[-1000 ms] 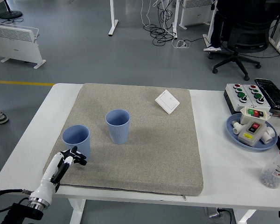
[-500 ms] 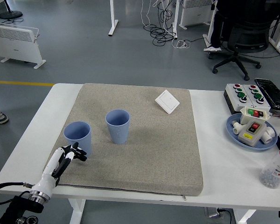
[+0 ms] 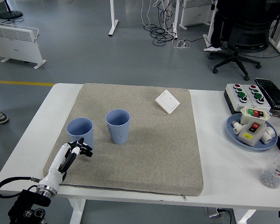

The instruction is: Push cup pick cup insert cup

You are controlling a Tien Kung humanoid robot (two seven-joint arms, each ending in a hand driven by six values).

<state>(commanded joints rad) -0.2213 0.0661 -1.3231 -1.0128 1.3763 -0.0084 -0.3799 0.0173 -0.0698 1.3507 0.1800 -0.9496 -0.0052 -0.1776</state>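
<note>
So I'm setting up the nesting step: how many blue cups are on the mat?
2. The left cup stands by the robot hand; the middle cup stands just to its right on the mat. None looks hidden.

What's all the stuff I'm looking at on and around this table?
Blue cups: 2, light blue, upright on the mat, one at left, one nearer the middle.
Mat: 1, grey-beige, covering most of the white table.
Wall switch plate: 1, white, far right part of the mat.
Button box: 1, white with red and green buttons, far right of table.
Blue plate: 1, holding small switch parts, right side.
Bottle: 1, clear with red cap, right edge.
Office chair: 1, black, on the floor behind.
Heater: 1, white, floor at far left.
Left hand: 1, white and black, just in front of the left cup.
</note>
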